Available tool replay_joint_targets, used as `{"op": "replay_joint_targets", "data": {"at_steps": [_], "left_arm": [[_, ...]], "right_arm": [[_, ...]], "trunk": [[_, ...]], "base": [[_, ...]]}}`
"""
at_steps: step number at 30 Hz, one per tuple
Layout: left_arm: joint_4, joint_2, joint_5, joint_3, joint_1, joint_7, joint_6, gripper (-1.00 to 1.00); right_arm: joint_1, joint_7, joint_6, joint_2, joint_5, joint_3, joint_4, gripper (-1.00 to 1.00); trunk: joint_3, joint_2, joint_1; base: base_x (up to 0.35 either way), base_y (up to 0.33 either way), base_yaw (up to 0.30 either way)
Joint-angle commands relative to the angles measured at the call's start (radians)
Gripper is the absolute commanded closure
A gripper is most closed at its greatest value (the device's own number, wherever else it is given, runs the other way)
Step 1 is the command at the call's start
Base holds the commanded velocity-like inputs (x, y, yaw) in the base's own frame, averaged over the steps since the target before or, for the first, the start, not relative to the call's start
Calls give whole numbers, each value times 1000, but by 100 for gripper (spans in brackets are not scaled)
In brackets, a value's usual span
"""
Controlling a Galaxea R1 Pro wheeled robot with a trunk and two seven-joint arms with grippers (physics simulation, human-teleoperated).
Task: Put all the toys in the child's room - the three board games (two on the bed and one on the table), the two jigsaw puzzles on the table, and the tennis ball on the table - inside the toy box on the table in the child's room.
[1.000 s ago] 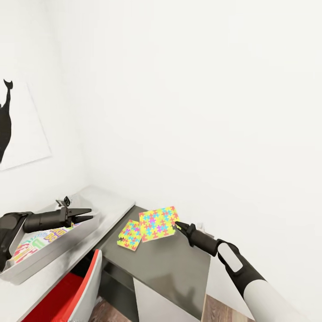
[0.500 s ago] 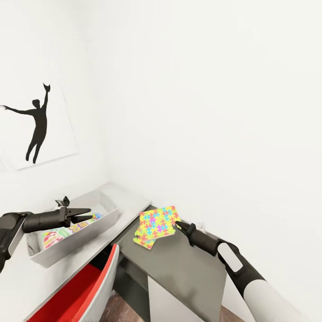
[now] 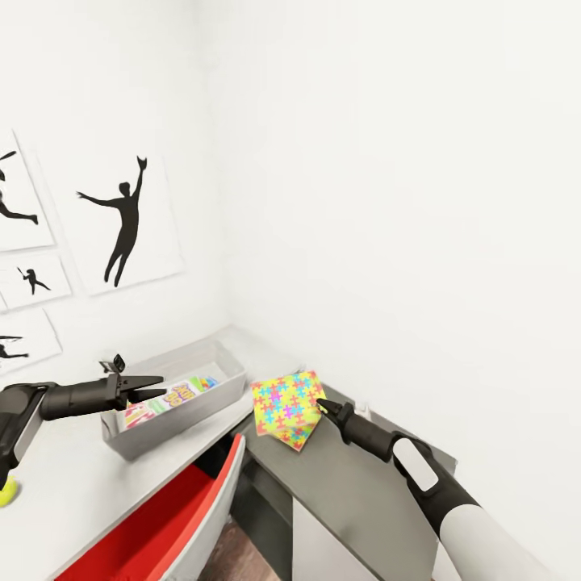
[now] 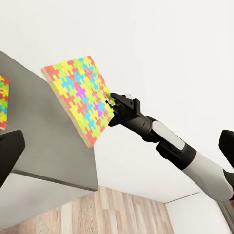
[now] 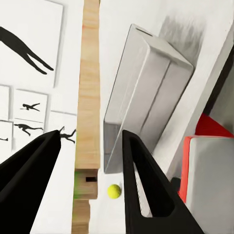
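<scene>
the right gripper [image 3: 322,405] has its fingers clenched on one edge of a jigsaw puzzle [image 3: 287,399], holding it tilted and clear of the dark-grey corner section of the worktop [image 3: 355,484]. a second jigsaw puzzle [image 3: 295,436] lies on that section, just under the held one. the toy box [image 3: 179,415] sits on the white part of the worktop, beside the held puzzle, with a printed board game [image 3: 169,401] inside. the left gripper [image 3: 157,386] hovers at the toy box, fingers released and empty. the tennis ball [image 3: 6,492] rests on the worktop, well apart from the toy box.
</scene>
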Motion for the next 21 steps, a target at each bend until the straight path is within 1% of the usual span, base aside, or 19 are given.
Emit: {"op": "replay_joint_targets", "data": {"at_steps": [1, 21], "left_arm": [[0, 0, -1, 0, 0, -4, 11, -100], [26, 0, -1, 3, 0, -4, 3, -100]], "right_arm": [[0, 1, 3, -1, -8, 4, 0, 100], [0, 5, 3, -2, -8, 3, 0, 100]], "trunk": [[0, -1, 0], [10, -1, 0]], "base": [[0, 0, 273], [0, 0, 273]]}}
